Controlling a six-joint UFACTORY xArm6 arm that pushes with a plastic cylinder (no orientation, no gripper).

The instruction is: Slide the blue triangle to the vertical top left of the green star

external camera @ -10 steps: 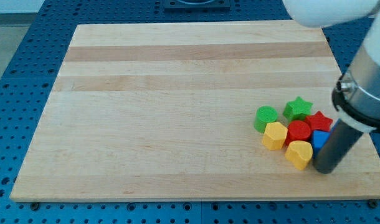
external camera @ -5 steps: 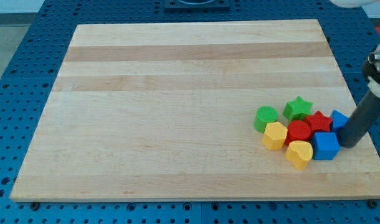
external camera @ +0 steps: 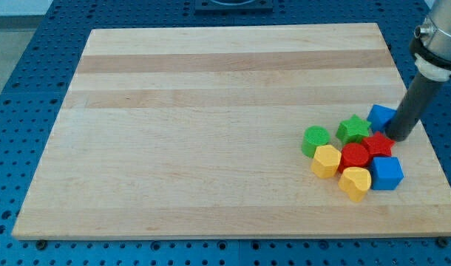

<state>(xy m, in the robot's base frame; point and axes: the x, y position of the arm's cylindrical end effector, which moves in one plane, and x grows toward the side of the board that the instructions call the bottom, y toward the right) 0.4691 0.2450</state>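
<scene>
Blue triangle [external camera: 380, 115]: sat on the right side of the wooden board [external camera: 211, 133], at the upper right edge of the cluster of blocks, just right of and slightly above the green star, and touching or almost touching it.
Green star [external camera: 353, 128]: lay at the top of the cluster, between the blue triangle and the green cylinder, with the red blocks below it.
Rod: a straight dark rod slanted down from the frame's upper right corner; it carried no jaws, so there was no grip to report.
Tip [external camera: 400, 137]: my tip rested on the board just to the right of the blue triangle and a little lower, close against that block, and just above the red star.
Red star [external camera: 378, 145]: sat directly below the blue triangle, beside my tip.
Red block [external camera: 353, 157]: a rounded, many-sided piece at the centre of the cluster, pressed against the red star.
Blue cube [external camera: 387, 173]: occupied the lower right of the cluster, under the red star.
Yellow heart [external camera: 355, 182]: lay at the bottom of the cluster, beside the blue cube.
Yellow block [external camera: 326, 160]: a many-sided piece on the cluster's left, against the red block.
Green cylinder [external camera: 315, 140]: stood at the cluster's upper left, left of the green star.
Surroundings: a blue perforated table [external camera: 18, 89] framed the board on all sides.
</scene>
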